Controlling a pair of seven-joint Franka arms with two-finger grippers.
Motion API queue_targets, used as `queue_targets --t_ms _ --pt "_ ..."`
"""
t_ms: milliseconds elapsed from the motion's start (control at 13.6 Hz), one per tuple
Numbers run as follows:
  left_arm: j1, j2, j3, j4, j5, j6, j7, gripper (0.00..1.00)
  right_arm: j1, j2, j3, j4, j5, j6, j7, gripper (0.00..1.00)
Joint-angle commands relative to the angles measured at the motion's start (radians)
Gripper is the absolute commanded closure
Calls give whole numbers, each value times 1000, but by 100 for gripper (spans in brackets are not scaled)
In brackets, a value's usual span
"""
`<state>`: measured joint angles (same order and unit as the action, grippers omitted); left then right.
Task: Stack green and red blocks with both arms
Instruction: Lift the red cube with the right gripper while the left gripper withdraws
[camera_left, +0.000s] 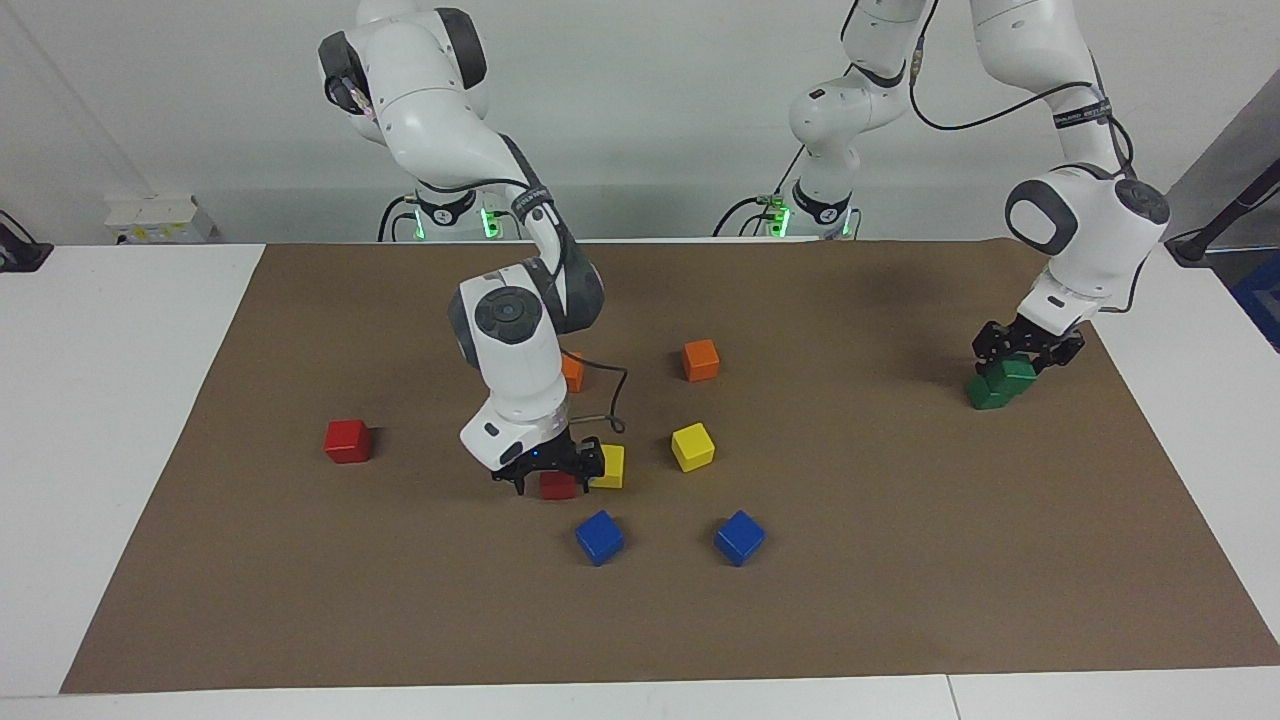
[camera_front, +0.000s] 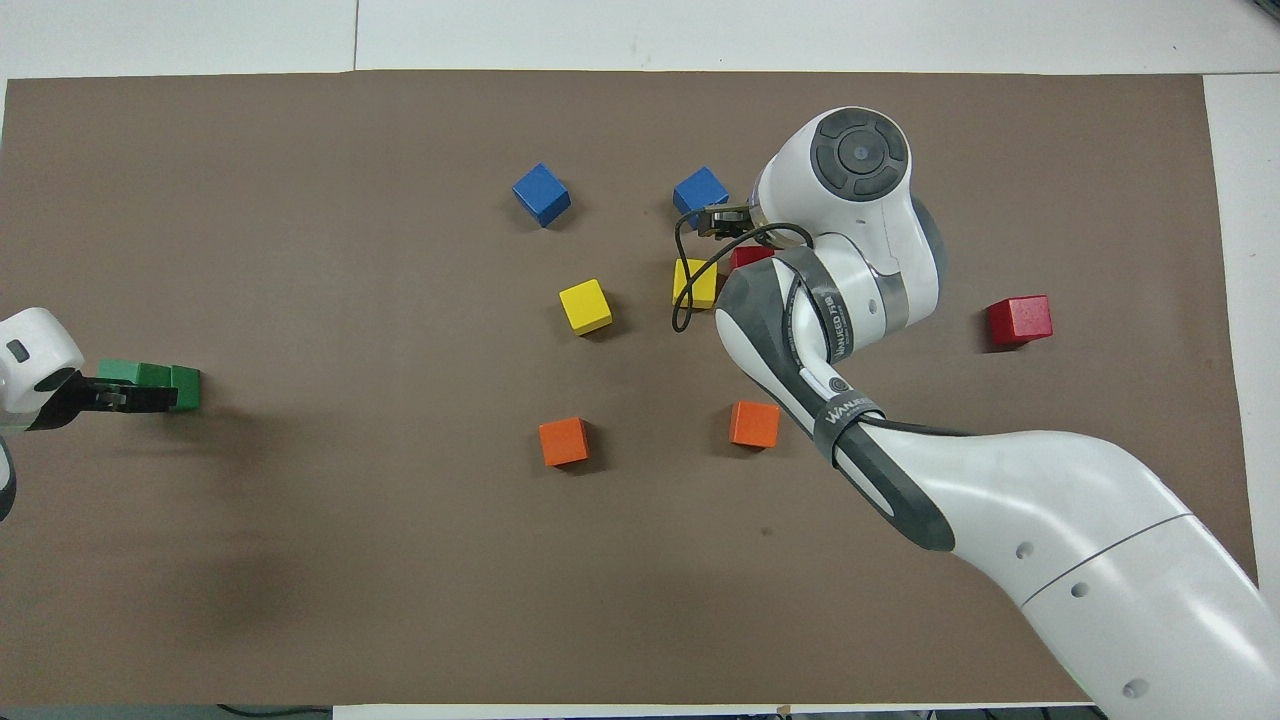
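My right gripper (camera_left: 556, 478) is low over the mat (camera_left: 400, 600), with open jaws above a red block (camera_left: 558, 487) that rests on the mat. That block shows partly under the arm in the overhead view (camera_front: 750, 256). The second red block (camera_left: 348, 440) (camera_front: 1018, 320) sits alone toward the right arm's end. My left gripper (camera_left: 1028, 352) (camera_front: 135, 397) is open over a green block (camera_left: 1018, 376) (camera_front: 130, 373). That block is against the other green block (camera_left: 988, 394) (camera_front: 186, 388) at the left arm's end of the mat.
A yellow block (camera_left: 611, 466) touches or nearly touches the red block under my right gripper. Another yellow block (camera_left: 692, 446), two blue blocks (camera_left: 599, 537) (camera_left: 739, 537) and two orange blocks (camera_left: 701, 360) (camera_left: 573, 371) lie around the mat's middle.
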<state>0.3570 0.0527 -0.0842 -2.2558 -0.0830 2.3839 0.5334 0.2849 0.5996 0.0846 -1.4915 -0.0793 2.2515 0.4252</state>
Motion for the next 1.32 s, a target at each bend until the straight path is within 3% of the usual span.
queue_targets --t_ms 0,367,661,808,955,1248 --pt "-6 -11 0 11 -20 -8 -1 0 -1 16 6 13 -20 14 38 0" --pt "-6 12 1 283 -18 -280 -4 0 -3 16 6 -16 -22 20 38 0" --pt "-9 -20 1 390 -18 -402 -59 0 -3 5 6 -45 -22 20 38 0" --pt "-18 -40 -11 436 -14 -460 -244 0 -1 3 7 -50 -22 20 38 0" --pt "-73 -28 -16 554 17 -569 -416 0 -1 2 7 -55 -22 20 38 0" --pt "-128 -24 -19 680 39 -748 -620 0 -1 -7 7 -91 -22 36 38 0"
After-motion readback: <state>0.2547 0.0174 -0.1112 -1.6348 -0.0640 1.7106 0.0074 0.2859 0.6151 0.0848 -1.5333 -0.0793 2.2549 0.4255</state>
